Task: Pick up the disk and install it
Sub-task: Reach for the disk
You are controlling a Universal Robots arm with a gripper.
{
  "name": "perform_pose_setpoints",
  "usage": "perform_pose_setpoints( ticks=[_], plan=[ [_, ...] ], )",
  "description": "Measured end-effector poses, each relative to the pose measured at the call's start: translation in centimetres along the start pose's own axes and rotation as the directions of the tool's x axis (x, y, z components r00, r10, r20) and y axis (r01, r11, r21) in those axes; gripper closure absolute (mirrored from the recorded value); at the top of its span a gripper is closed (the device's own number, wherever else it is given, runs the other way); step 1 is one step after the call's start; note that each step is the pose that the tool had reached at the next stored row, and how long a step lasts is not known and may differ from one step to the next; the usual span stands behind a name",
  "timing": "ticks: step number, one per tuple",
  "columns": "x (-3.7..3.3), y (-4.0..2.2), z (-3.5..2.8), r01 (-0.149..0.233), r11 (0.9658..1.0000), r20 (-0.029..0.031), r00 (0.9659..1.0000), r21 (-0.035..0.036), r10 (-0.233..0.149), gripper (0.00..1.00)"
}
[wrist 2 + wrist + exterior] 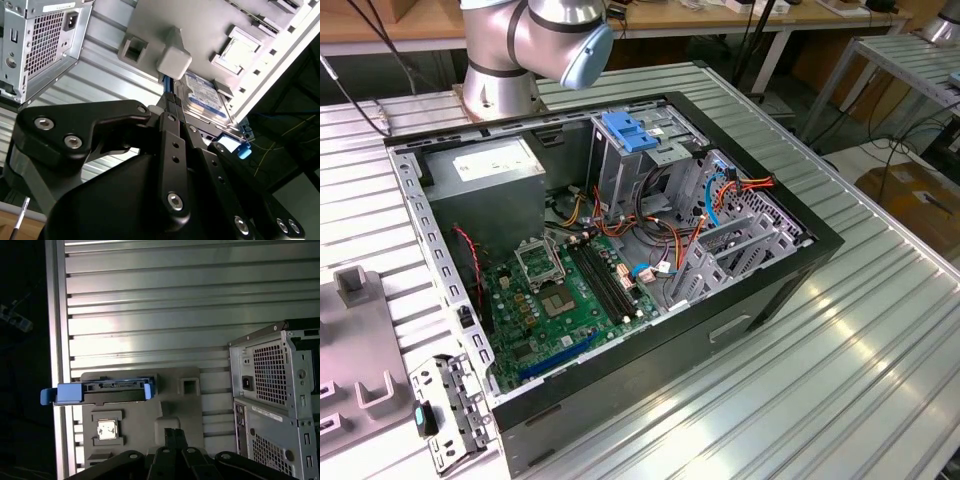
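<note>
The disk (205, 95) is a flat silver-grey drive with a white-and-blue label and blue side rails. It rests in a grey holder plate (200, 30) on the ribbed metal table. In the first wrist view the disk (102, 391) shows edge-on on that plate (140, 415), with a blue tab sticking out at one end. My gripper (170, 102) is shut with nothing in it. Its black fingertips (172, 434) hover above the plate, beside the disk and apart from it.
The open computer case (620, 250) lies on the table with its motherboard, cables, a metal drive cage and a blue latch tab (630, 130). Its rear panel (275, 400) stands close to the holder. A grey fixture (350, 350) and a metal bracket (450, 410) lie at the exterior view's left.
</note>
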State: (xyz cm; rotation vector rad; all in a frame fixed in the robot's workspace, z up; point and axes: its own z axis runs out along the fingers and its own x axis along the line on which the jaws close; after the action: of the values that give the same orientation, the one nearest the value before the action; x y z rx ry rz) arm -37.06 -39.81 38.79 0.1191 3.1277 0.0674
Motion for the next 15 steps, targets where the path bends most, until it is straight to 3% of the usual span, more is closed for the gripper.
perform_pose_setpoints(
  ticks=[15],
  plan=[
    [3.89,-0.30,0.02,0.000,1.0000,-0.0020,1.0000,0.0002,0.000,0.89]
  ],
)
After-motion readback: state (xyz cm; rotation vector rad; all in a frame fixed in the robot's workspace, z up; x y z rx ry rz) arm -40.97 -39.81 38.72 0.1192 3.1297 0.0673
